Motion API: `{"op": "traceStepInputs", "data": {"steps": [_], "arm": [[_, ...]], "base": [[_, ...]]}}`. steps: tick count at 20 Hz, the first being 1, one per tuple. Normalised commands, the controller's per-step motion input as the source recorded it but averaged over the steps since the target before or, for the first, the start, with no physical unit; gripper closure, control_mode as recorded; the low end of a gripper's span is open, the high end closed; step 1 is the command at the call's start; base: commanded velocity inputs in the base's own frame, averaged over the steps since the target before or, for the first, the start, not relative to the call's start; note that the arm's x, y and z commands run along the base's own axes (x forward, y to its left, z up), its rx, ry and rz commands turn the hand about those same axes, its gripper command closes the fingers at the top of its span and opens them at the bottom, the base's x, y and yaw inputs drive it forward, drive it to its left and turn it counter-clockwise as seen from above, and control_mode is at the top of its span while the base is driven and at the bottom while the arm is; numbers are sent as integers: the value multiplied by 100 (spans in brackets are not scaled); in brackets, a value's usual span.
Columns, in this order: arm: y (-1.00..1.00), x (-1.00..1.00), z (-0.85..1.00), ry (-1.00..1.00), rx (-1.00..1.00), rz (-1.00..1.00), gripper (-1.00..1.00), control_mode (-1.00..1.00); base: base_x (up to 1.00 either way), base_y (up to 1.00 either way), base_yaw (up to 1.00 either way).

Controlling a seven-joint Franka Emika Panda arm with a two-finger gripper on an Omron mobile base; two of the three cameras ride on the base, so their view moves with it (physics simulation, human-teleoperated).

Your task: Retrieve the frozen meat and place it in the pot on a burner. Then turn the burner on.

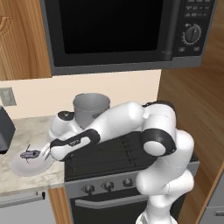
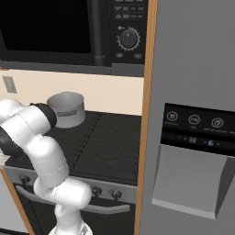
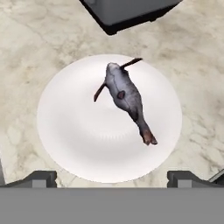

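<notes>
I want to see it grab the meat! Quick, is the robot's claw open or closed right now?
Gripper: open and holding nothing, with its fingertips spread wide over the near rim of the white plate; the frozen meat lies untouched on the plate.

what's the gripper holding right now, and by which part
Nothing. The open gripper hovers over the plate's near rim, beside the meat, which lies untouched on the plate.
</notes>
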Motion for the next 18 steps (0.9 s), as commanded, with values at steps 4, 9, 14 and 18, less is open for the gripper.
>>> {"op": "traceStepInputs", "data": {"steps": [4, 9, 14, 18], "arm": [[27, 18, -4, 0, -2, 0, -100, -100], [30, 17, -9, 0, -6, 0, -100, -100], [29, 5, -7, 0, -13, 1, -100, -100], [21, 0, 0, 0, -13, 1, -100, -100]], "base": [[0, 0, 0], [0, 0, 0], [0, 0, 0], [0, 0, 0]]}}
